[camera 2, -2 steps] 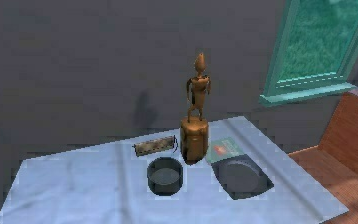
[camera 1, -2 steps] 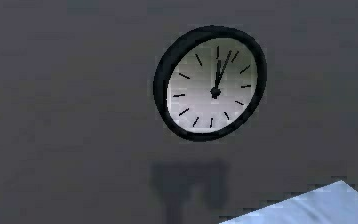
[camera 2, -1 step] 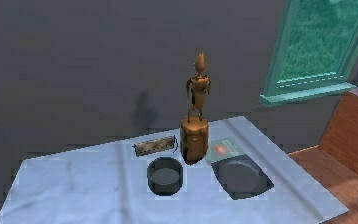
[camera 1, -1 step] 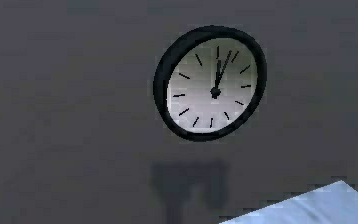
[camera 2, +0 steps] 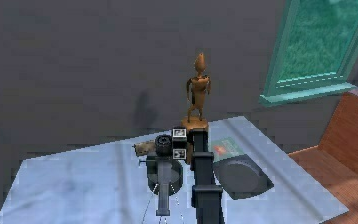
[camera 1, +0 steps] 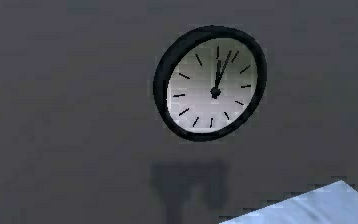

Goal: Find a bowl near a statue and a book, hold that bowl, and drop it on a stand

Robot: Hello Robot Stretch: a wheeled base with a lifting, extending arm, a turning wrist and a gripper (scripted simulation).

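Observation:
A dark grey bowl point(camera 2: 244, 176) sits on a pale table point(camera 2: 77, 180) in the arm side view, just right of the arm point(camera 2: 205, 190). Behind it stands a wooden statue of a slim figure point(camera 2: 198, 88) on a small base. A flat book-like thing with a reddish mark point(camera 2: 224, 146) lies between the statue and the bowl. The gripper point(camera 2: 165, 172) is over the table, left of the arm and its white squares. A small brown thing point(camera 2: 144, 150) lies close by. I cannot tell whether the gripper holds anything.
A round wall clock point(camera 1: 210, 82) with a dark rim hangs on the grey wall in the forward view, and a pale tabletop corner point(camera 1: 322, 205) shows at the lower right. In the arm side view, a teal-framed window point(camera 2: 317, 50) is at the upper right, with brown wood point(camera 2: 349, 135) below it.

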